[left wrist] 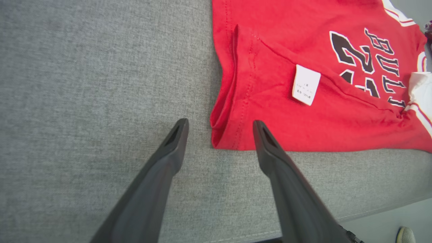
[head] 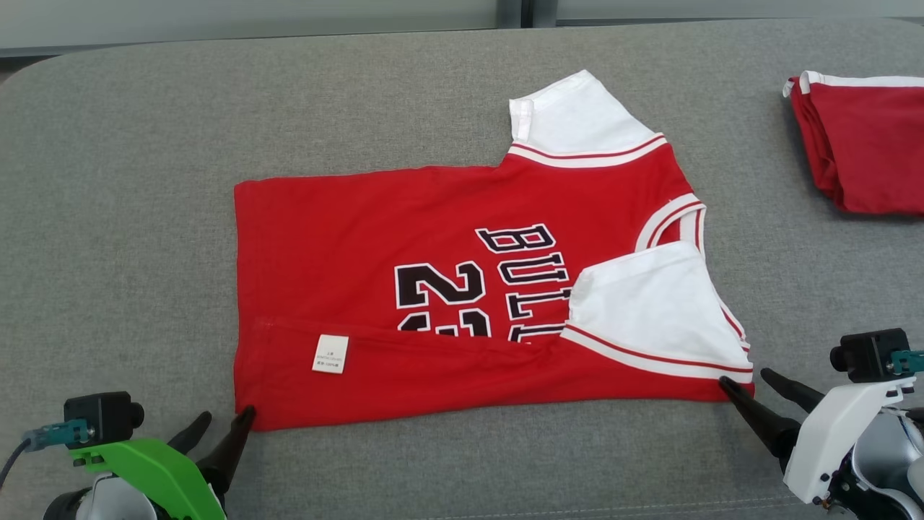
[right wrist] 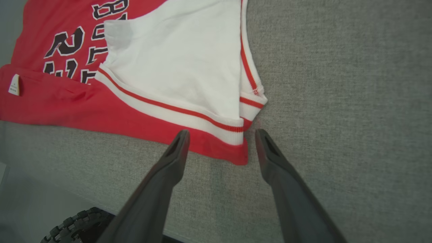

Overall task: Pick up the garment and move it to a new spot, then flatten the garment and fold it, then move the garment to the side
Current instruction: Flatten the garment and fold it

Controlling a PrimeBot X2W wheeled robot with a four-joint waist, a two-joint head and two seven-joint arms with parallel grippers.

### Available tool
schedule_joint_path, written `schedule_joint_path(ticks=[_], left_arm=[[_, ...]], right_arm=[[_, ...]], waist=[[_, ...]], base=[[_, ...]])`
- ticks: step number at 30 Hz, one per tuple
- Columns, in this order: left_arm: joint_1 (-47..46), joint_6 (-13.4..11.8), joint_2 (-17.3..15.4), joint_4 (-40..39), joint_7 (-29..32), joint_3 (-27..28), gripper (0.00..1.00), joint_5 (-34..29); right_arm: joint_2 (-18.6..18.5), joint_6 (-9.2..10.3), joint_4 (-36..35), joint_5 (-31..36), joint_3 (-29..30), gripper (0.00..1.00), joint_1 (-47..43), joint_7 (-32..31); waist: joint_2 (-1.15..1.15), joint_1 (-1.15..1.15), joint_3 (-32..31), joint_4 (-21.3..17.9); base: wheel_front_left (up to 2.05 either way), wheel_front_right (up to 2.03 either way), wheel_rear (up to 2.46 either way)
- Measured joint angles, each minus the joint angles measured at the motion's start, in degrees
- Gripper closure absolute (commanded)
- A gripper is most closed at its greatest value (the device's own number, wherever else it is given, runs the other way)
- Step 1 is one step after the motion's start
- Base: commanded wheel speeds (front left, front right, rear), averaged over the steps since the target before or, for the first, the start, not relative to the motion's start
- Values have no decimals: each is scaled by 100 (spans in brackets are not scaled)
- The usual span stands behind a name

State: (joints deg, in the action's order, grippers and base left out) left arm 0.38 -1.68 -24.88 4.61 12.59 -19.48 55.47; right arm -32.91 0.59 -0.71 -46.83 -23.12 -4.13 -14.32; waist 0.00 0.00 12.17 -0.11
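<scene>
The garment (head: 346,238), a red jersey T-shirt with white sleeves and black lettering, lies flat on the grey padded surface (head: 108,217). Its near edge is folded up over the front, showing a white label (head: 330,354). My left gripper (head: 227,415) stands open at the near left corner. In the left wrist view my left gripper (left wrist: 221,122) straddles that corner of the garment (left wrist: 303,128), with the cloth lying loose between the fingers. My right gripper (head: 743,378) is open at the near right corner. In the right wrist view my right gripper (right wrist: 221,132) flanks the red hem of the garment (right wrist: 175,50).
A second red and white garment (head: 866,144) lies folded at the back right of the surface. The surface's front edge runs just behind both grippers. Below that edge, the right wrist view shows a black tyre (right wrist: 74,222).
</scene>
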Motion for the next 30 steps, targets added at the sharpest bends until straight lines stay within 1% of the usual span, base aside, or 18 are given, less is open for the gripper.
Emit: schedule_joint_path(ticks=[3,4,7,9,12,13,14,15,16,18,22,24,28,30], left_arm=[[124,-51,-49,-129,38,-7,0,-20],[135,-75,-87,-187,56,-7,0,-26],[113,-94,-252,-404,56,70,0,-159],[31,-140,-401,-549,74,132,0,-277],[-238,-145,-592,-755,269,209,0,-294],[-348,-145,-680,-831,357,205,0,-311],[-348,-145,-680,-831,357,205,0,-311],[-620,-145,-823,-983,513,249,0,-325],[-620,-145,-823,-983,513,249,0,-325],[-978,-123,-915,-1152,634,248,0,-332],[-1785,-77,-914,-1296,914,169,0,-330],[-2048,-31,-898,-1284,1170,74,0,-271],[-2525,-34,-684,-1179,1626,60,0,189],[-2819,-107,-569,-1085,1791,134,0,458]], right_arm=[[-85,10,-108,-1,52,0,0,-37],[-143,48,-156,-1,79,0,1,-42],[-294,64,-339,0,257,0,22,-44],[-405,124,-477,45,354,0,120,-70],[-643,131,-680,169,409,0,503,-250],[-687,127,-754,167,437,0,678,-318],[-687,127,-754,167,437,0,678,-318],[-781,107,-882,241,450,0,1088,-482],[-781,107,-882,241,450,0,1088,-482],[-820,101,-982,237,520,0,1508,-616],[-853,100,-999,248,544,0,2327,-970],[-851,101,-978,246,524,0,2697,-1181],[-813,101,-870,212,442,0,3393,-1586],[-770,110,-809,194,431,0,3735,-1751]], waist=[[0,0,39,-49],[0,0,58,-63],[0,0,130,-91],[0,0,192,-101],[0,0,315,-111],[0,0,363,-114],[0,0,363,-114],[0,0,475,-121],[0,0,475,-121],[0,0,601,-124],[0,0,879,-108],[0,0,1026,-86],[0,0,1327,-24],[0,0,1481,13]], base=[[0,0,0],[0,0,0],[0,0,0],[0,0,0],[0,0,0],[0,0,0],[0,0,0],[0,0,0],[0,0,0],[0,0,0],[0,0,0],[0,0,0],[0,0,0],[0,0,0]])
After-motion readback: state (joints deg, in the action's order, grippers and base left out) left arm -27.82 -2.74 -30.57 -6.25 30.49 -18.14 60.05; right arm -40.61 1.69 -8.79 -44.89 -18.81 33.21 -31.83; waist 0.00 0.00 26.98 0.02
